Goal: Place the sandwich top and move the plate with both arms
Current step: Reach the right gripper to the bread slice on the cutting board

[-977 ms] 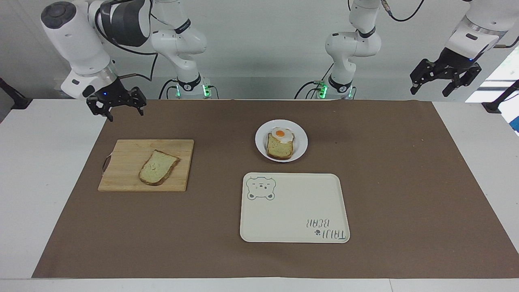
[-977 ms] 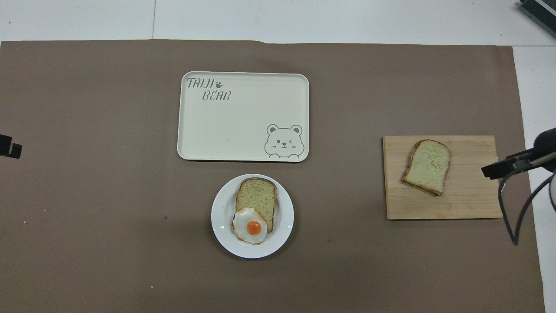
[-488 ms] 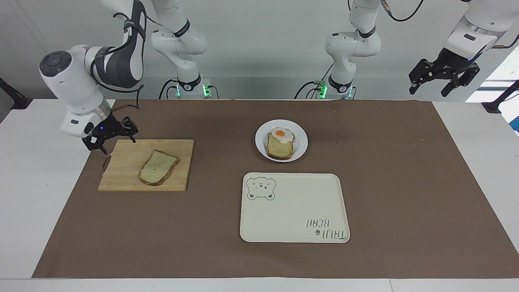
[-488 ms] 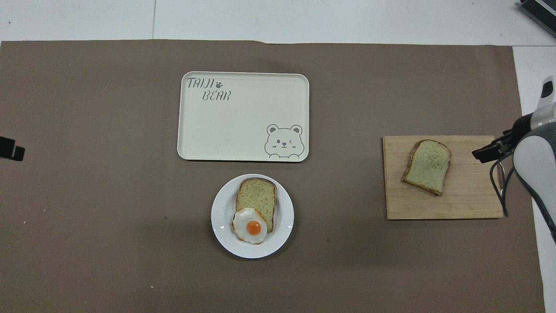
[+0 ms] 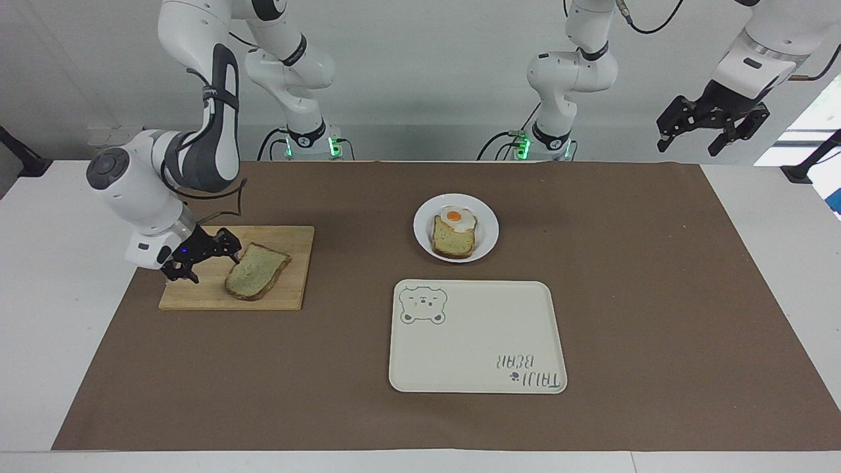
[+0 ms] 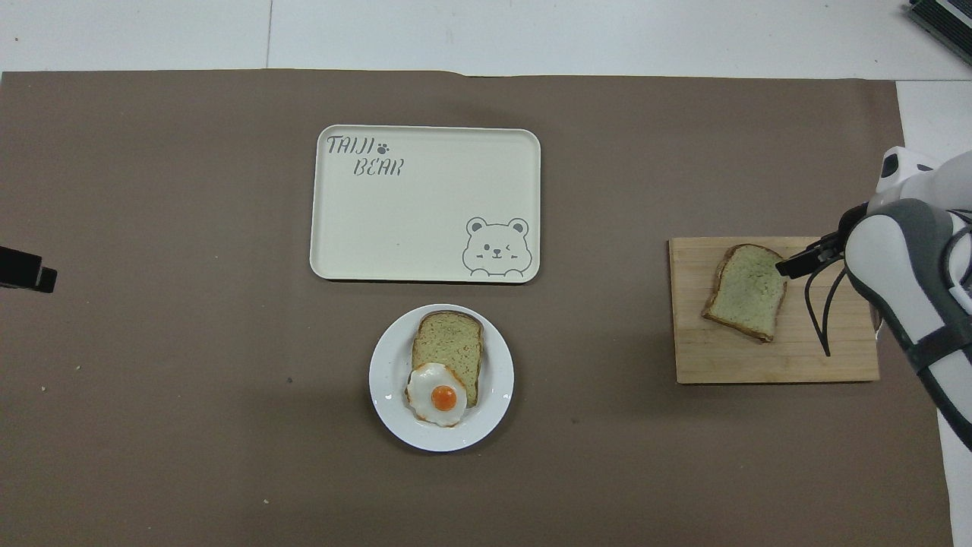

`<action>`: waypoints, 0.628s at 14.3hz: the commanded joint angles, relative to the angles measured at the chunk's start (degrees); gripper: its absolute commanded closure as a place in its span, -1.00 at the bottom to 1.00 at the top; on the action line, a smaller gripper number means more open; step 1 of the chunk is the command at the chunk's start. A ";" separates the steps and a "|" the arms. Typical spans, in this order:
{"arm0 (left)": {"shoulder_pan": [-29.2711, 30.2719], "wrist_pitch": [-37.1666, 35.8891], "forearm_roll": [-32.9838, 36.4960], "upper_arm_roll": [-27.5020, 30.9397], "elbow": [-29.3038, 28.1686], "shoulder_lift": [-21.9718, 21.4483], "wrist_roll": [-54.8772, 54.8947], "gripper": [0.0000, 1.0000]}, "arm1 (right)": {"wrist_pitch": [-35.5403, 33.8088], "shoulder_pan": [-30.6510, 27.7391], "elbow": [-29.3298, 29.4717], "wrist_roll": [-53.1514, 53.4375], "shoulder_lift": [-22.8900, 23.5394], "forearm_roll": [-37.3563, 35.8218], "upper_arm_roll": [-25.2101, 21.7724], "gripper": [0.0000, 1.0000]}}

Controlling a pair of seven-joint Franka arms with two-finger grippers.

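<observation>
Right claw (image 5: 209, 261): black, spread wide, over the wooden board (image 5: 197, 295).
Sandwich top (image 5: 257, 280): soft bread, brown crust, just beside the claw.
Left claw (image 5: 708, 125): released, waiting high up.

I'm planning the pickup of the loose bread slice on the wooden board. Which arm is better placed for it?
The right. Its open claw is low over the cutting board, right beside the sandwich top. The left claw hangs high, open, at the table's other end, over no food.

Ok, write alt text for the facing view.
The right arm's open claw is low over a wooden cutting board, beside the sandwich top. Mid-table, a white plate holds bread with fried egg; the left claw waits raised.
</observation>
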 commanded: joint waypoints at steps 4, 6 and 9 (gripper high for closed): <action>-1.80 6.18 -0.14 0.34 -11.95 -6.05 -0.36 -1.00 | 4.10 -2.17 -4.90 -7.49 1.46 3.09 0.52 -1.00; -1.88 5.92 -0.14 0.34 -12.67 -6.32 -0.45 -1.00 | 4.36 -2.17 -5.96 -7.32 1.37 3.26 0.52 -1.00; -1.80 5.57 -0.14 0.34 -12.41 -6.06 -0.18 -1.00 | 4.01 -2.09 -6.31 -4.07 1.46 4.32 0.52 -0.57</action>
